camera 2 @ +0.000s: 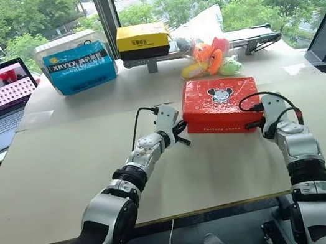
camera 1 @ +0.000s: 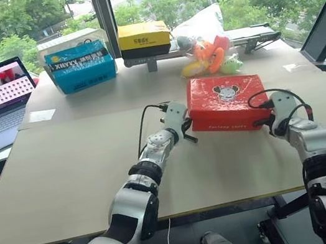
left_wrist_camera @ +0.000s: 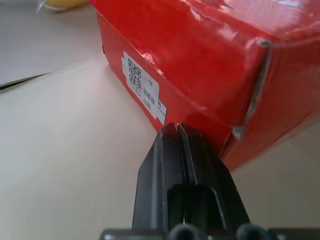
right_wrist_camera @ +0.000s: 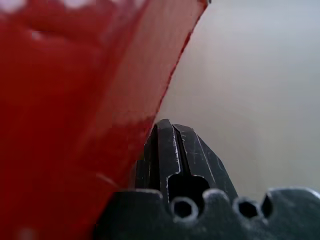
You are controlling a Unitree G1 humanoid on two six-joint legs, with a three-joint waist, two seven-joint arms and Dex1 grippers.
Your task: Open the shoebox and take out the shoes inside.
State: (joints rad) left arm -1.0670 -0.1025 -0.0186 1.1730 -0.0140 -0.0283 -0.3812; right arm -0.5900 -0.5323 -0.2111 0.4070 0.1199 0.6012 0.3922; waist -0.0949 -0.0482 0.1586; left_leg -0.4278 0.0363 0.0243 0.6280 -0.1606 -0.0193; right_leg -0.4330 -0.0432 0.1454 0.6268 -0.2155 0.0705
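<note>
Centre-right of the table: the shoebox (camera 1: 224, 101) sits flat, lid down, mouse face up, shoes unseen inside.
Long axis: runs left to right across the frame, slightly skewed, short ends facing the two arms.
Left gripper (camera 1: 185, 132): fingers pressed together, holding nothing, tip right at the box's lower-left corner, just beside the barcode label (left_wrist_camera: 143, 89).
Right gripper (camera 1: 270, 121): fingers also closed, empty, tucked against the box's lower-right corner.
Which is nearer: a dead heat, both at the box, one per end.
What the lift turns on: the lid edge lies just above each fingertip, so both need to open or hook upward, I'd say.
Upper frame: plush toys (camera 1: 209, 55), blue box (camera 1: 81, 67), yellow-and-black box (camera 1: 144, 39), well apart.
</note>
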